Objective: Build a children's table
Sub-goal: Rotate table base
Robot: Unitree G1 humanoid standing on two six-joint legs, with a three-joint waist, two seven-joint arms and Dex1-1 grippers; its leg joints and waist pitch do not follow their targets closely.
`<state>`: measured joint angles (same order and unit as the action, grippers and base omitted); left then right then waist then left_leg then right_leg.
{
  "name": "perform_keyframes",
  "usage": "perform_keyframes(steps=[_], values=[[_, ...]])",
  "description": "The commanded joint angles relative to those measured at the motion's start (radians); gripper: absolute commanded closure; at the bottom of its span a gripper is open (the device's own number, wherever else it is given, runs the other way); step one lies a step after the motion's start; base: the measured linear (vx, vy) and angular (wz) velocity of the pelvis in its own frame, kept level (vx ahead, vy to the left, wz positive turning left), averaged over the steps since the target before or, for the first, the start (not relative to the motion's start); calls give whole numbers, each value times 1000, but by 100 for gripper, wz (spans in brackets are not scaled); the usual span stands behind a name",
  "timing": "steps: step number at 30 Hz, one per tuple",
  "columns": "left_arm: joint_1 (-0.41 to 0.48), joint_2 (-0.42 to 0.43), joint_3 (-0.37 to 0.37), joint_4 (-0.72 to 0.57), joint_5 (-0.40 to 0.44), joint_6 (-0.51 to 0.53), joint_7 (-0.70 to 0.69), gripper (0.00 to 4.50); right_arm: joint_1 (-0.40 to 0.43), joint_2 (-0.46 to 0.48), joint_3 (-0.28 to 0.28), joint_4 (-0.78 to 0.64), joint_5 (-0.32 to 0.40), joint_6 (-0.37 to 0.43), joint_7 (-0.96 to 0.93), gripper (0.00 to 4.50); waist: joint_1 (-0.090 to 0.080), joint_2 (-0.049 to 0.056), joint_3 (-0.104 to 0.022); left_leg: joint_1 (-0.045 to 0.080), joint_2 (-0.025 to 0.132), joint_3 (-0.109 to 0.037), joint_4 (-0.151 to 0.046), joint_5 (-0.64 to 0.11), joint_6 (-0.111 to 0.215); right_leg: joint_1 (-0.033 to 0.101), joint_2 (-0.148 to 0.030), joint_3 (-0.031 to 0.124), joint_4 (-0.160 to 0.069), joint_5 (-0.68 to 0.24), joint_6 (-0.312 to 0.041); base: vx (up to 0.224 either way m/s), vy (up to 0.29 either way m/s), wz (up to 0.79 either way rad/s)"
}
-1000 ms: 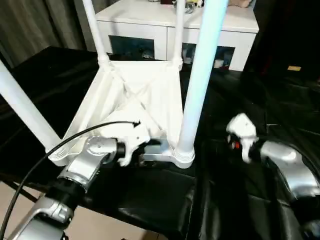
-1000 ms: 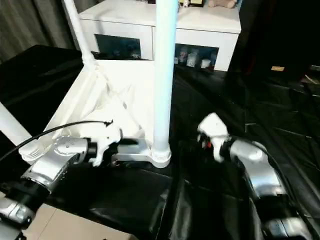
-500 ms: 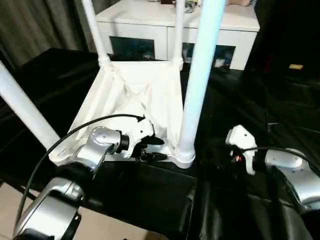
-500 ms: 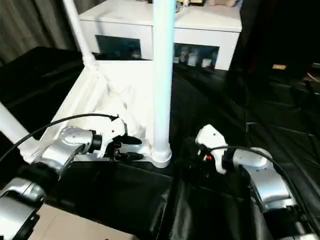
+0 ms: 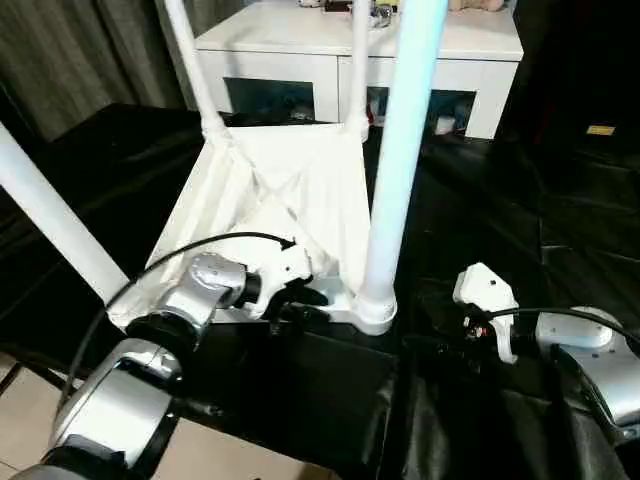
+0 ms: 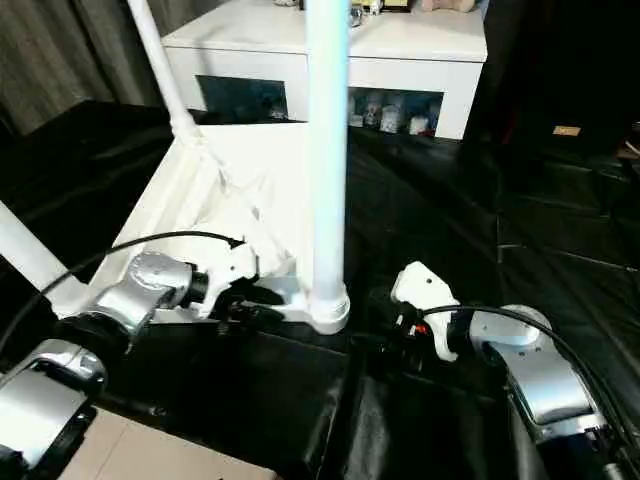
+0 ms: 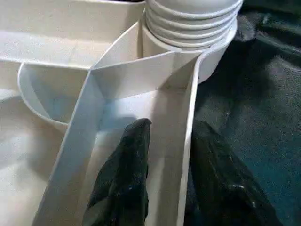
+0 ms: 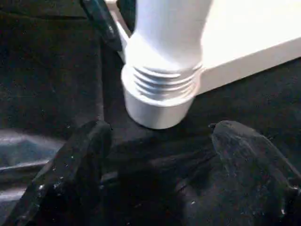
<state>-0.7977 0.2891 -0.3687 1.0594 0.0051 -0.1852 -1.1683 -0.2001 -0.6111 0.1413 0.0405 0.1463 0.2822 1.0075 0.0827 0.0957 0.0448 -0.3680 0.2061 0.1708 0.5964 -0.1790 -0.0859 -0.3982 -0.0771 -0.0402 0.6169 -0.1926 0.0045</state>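
The children's table (image 5: 290,200) lies upside down on black cloth, its four white legs pointing up. The nearest leg (image 5: 400,150) is screwed into the front right corner socket (image 5: 375,310). My left gripper (image 5: 305,305) straddles the front rim just left of that socket. In the left wrist view one black finger (image 7: 124,179) is inside the rim and the other presses outside it, with a small gap left on the inside. My right gripper (image 6: 385,340) rests low on the cloth, right of the socket and open wide. Its fingers (image 8: 80,165) stand short of the leg's threaded base (image 8: 160,94).
A white cabinet (image 5: 360,50) with dark glass doors stands behind the table. Black wrinkled cloth (image 5: 520,220) covers the work surface. Its front edge drops to the pale floor (image 5: 20,450) at the lower left. A black cable (image 5: 180,255) arcs over my left forearm.
My left gripper's fingers have narrowed around the table's front rim. My right gripper has sunk lower and come closer to the corner leg's base, still wide open.
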Motion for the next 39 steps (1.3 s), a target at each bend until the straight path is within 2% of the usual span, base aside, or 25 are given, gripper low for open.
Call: perform_keyframes(steps=[1,2,3,6,8,11,12,15,16,17,18,19,22,23,24,26,27,30,31,33,35,36,39], values=[[-4,5,0,39,30,3,33,342,-5,-6,2,-29,3,8,0,64,0,-19,-60,3,8,-2,-67,-247,51,58,-47,27,-87,-205,-228,0,0,0],[-3,5,-1,41,32,3,32,342,-5,-6,2,-28,3,8,0,64,-1,-18,-58,3,8,-2,-68,-254,50,57,-47,27,-90,-225,-222,0,0,0],[-3,2,-6,55,42,3,27,376,-10,-2,2,-28,2,9,-5,64,-1,-19,-58,3,7,-2,-69,-259,50,56,-47,27,-92,-243,-215,0,0,0],[-2,5,-13,76,61,2,22,382,-16,2,2,-34,4,15,-8,64,-3,-20,-55,4,7,-2,-71,-271,48,53,-48,27,-97,-293,-201,0,0,0],[-1,13,-21,86,78,1,20,419,-20,4,1,-34,5,15,-11,64,-4,-21,-54,4,6,-3,-72,-280,46,52,-48,27,-101,-329,-188,0,0,0],[14,27,-11,78,72,20,1,421,-28,16,-11,-26,9,4,-31,64,-8,-20,-53,1,7,-6,-77,-282,43,52,-50,26,-103,-360,-173,0,0,0],[18,30,-7,72,70,25,-6,440,-30,19,-15,-25,11,1,-35,64,-14,-20,-53,-2,6,-7,-79,-283,41,54,-50,25,-101,-356,-174,0,0,0],[81,34,41,-26,3,81,-30,450,-40,46,-50,-22,48,14,-58,64,-27,-19,-56,-7,7,-9,-80,-269,47,58,-50,23,-95,-300,-195,0,0,0],[98,33,53,-55,-13,95,-30,450,-40,49,-55,-25,54,16,-59,64,-32,-18,-59,-4,9,-8,-79,-259,53,58,-51,23,-93,-261,-210,0,0,0],[140,29,77,-132,-40,144,-12,450,-36,50,-60,-35,66,24,-55,64,-34,-29,-60,-3,10,-6,-76,-250,60,57,-50,24,-92,-238,-218,0,0,0],[171,30,77,-182,-41,156,4,450,-30,49,-57,-43,71,25,-47,64,-36,-29,-59,-4,9,-4,-74,-225,75,56,-49,25,-89,-210,-233,0,0,0],[190,31,75,-213,-38,159,15,450,-26,48,-54,-48,73,25,-42,64,-35,-24,-64,-4,11,-4,-71,-208,82,59,-51,25,-85,-189,-237,0,0,0],[274,30,69,-339,-16,184,89,450,-8,53,-26,-60,75,15,-22,64,-35,-25,-66,-8,11,-1,-65,-164,108,58,-50,24,-80,-140,-238,19,-4,0],[291,27,69,-365,-10,194,108,450,-9,59,-19,-57,73,14,-24,64,-35,-30,-66,-9,11,-1,-65,-153,114,58,-50,23,-79,-142,-233,0,0,0],[304,22,71,-383,-9,205,122,450,-13,67,-16,-53,75,19,-28,64,-35,-30,-63,-8,7,2,-65,-159,116,53,-47,22,-85,-176,-221,0,0,0],[329,11,77,-428,-14,237,143,450,-25,89,-11,-45,74,23,-42,47,-36,-32,-62,-9,7,2,-67,-169,108,53,-50,23,-86,-226,-205,0,0,0],[341,6,77,-450,-18,246,144,450,-32,100,-8,-41,74,24,-49,47,-36,-31,-61,-6,7,2,-69,-183,101,48,-48,23,-93,-269,-190,0,0,0],[379,-2,77,-529,-19,275,148,450,-46,121,10,-25,66,21,-59,13,-39,-30,-59,-6,11,0,-73,-193,90,46,-49,25,-92,-297,-175,0,0,0],[395,-1,74,-564,-18,286,148,450,-50,125,16,-21,64,22,-58,8,-38,-35,-59,-4,10,1,-73,-198,91,43,-47,26,-96,-307,-169,0,0,0],[411,2,69,-602,-21,297,145,450,-60,135,29,-13,50,13,-63,3,-37,-32,-59,-5,11,0,-75,-197,86,42,-49,27,-94,-302,-168,0,0,0],[433,13,58,-654,-36,329,129,450,-77,149,49,13,20,-11,-83,3,-37,-33,-61,-5,12,0,-74,-195,82,42,-49,28,-91,-285,-170,0,0,0],[435,14,57,-659,-37,332,127,450,-79,150,51,17,15,-15,-87,3,-38,-37,-60,-5,11,1,-75,-195,82,41,-48,27,-93,-285,-170,0,0,0],[433,35,55,-683,-30,359,112,450,-110,168,67,60,-13,-20,-95,3,-38,-37,-62,-4,10,2,-74,-189,79,41,-46,27,-89,-252,-180,0,0,0]])
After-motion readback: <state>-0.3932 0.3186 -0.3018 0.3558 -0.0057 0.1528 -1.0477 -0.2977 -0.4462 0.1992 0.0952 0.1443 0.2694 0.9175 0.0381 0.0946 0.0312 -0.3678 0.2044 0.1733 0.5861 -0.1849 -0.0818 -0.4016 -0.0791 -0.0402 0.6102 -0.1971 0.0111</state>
